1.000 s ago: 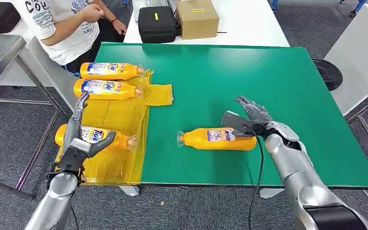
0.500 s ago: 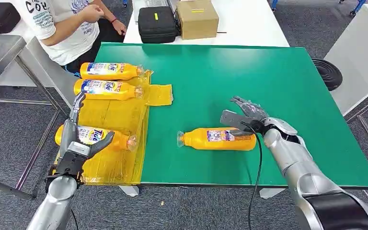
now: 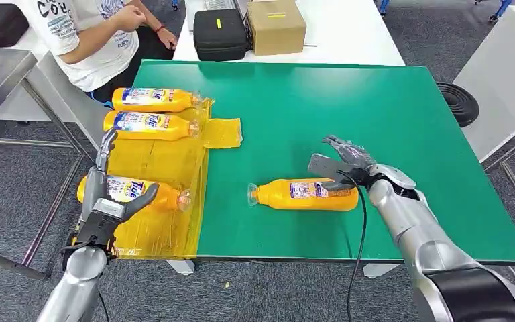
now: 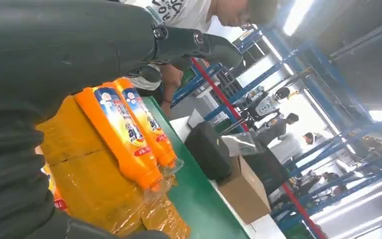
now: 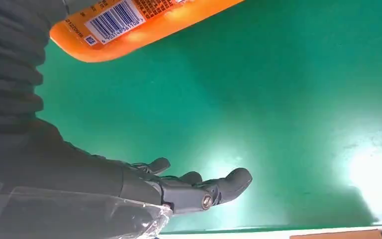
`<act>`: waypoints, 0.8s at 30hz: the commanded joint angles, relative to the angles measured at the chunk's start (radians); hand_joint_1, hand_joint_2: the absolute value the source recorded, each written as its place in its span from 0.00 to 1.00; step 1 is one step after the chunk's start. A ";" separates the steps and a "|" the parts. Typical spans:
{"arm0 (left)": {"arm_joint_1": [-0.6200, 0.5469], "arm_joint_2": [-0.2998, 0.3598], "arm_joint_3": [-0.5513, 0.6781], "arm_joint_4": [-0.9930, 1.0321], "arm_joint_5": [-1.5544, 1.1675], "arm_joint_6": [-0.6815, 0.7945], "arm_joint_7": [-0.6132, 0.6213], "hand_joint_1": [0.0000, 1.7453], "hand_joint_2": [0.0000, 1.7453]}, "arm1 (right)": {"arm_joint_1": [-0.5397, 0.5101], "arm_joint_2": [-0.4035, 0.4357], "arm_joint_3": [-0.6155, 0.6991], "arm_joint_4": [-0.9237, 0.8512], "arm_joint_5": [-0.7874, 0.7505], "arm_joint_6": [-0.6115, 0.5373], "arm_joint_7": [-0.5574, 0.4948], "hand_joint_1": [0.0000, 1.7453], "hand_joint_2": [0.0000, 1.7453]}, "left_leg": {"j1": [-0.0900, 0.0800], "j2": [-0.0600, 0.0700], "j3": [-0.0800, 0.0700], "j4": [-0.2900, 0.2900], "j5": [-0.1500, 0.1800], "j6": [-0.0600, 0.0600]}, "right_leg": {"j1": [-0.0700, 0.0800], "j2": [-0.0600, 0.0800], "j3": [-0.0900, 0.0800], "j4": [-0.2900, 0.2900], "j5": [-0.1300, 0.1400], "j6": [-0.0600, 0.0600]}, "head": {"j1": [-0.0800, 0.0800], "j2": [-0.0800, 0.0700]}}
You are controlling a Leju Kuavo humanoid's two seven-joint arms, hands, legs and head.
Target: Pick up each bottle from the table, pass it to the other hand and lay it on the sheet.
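An orange bottle (image 3: 305,194) lies on its side on the green table (image 3: 375,100), cap pointing left. My right hand (image 3: 345,164) hovers at its base end with fingers spread, holding nothing; the right wrist view has the bottle (image 5: 144,25) apart from the outstretched fingers (image 5: 204,189). On the yellow sheet (image 3: 157,161) at the table's left edge lie three bottles: two at the far end (image 3: 154,99) (image 3: 151,124) and one near me (image 3: 134,191). My left hand (image 3: 107,198) is above that near bottle, fingers straight, thumb out. The left wrist view looks at the two far bottles (image 4: 124,134).
A person in a white shirt (image 3: 87,33) sits past the sheet's far end. A black case (image 3: 220,32) and a cardboard box (image 3: 276,25) stand on the white table behind. A metal table (image 3: 0,74) is at the left.
My left hand has drawn back a little toward me from the near bottle on the sheet. My right hand has stayed over the lying bottle's base. The bottles have not moved.
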 commanded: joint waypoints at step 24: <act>0.034 -0.007 0.015 -0.037 -0.005 0.027 0.016 0.00 1.00 | 0.306 -0.061 -0.051 -0.533 -0.282 0.115 -0.141 0.00 1.00 | 0.000 -0.004 -0.001 0.000 -0.001 0.000 | 0.000 -0.004 0.000 0.000 -0.002 -0.001 | 0.000 0.000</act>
